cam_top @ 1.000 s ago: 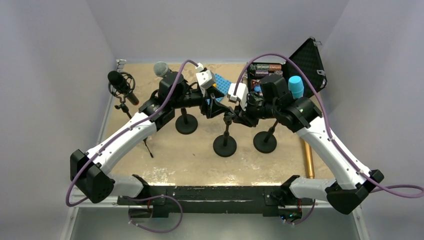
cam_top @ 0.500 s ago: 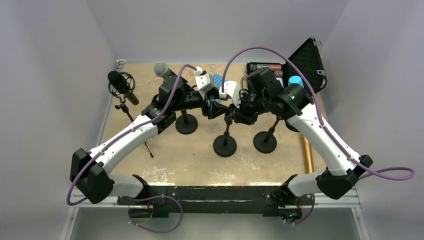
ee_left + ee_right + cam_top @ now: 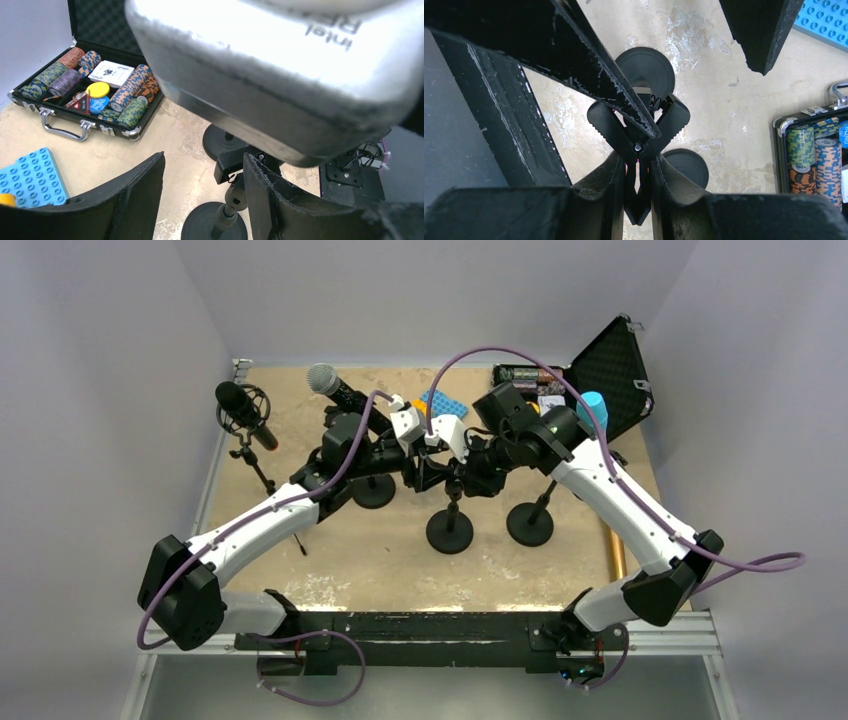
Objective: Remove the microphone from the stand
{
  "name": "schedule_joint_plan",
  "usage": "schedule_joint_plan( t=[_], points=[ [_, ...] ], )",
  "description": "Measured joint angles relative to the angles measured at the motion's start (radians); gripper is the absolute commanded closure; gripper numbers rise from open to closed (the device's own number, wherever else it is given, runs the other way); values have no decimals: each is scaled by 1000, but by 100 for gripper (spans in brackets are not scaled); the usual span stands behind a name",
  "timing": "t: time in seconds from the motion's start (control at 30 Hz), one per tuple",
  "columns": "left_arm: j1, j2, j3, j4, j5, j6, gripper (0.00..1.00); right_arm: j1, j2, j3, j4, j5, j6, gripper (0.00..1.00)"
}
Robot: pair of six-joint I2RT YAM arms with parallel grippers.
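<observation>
Both wrists have moved lower since the earlier frame, and the left gripper [image 3: 202, 167] has narrowed a little. It stands about half open and grips nothing, with the slim black round-based middle stand [image 3: 226, 210] showing in the gap between its fingers. Facing it, the right gripper [image 3: 638, 167] is pinched tight on the black plastic serrated clip [image 3: 672, 119] topping that stand; the clip looks empty. Further out, the black-handled microphone with the silver mesh head [image 3: 330, 385] slants up at the far left. It is apparently seated on the neighbouring stand [image 3: 373, 490], though the left arm hides the joint. On that reading, removal has not begun: grasping and lifting the microphone remain.
</observation>
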Motion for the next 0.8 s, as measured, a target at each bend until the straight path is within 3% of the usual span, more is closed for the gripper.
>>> schedule_joint_plan(
  t=[0.4,0.57,0.8],
  points=[
    [-6,56,-39,-26,-2,8,39,-5,-31,-181,82,5,24,100],
    [-8,58,-38,-31,-23,26,36,-7,-32,-180,67,4,34,100],
    [-5,32,-43,-188,-43,35,31,-11,-35,-180,58,39,50,100]
  ],
)
